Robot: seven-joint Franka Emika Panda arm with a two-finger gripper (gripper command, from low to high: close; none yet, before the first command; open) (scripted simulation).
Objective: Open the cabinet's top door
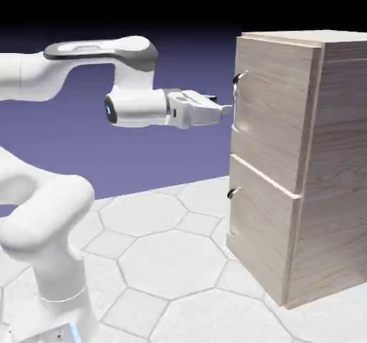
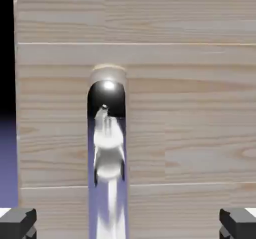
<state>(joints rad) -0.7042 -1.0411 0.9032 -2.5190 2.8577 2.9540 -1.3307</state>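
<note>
The top door is closed on the cabinet, and the hand, its fingers wide apart, is near the silvery handle, so gripping and opening remain to do.

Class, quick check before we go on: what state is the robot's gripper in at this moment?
Gripper: open, fingers wide apart, holding nothing; the silvery handle shows between them, not gripped.
</note>
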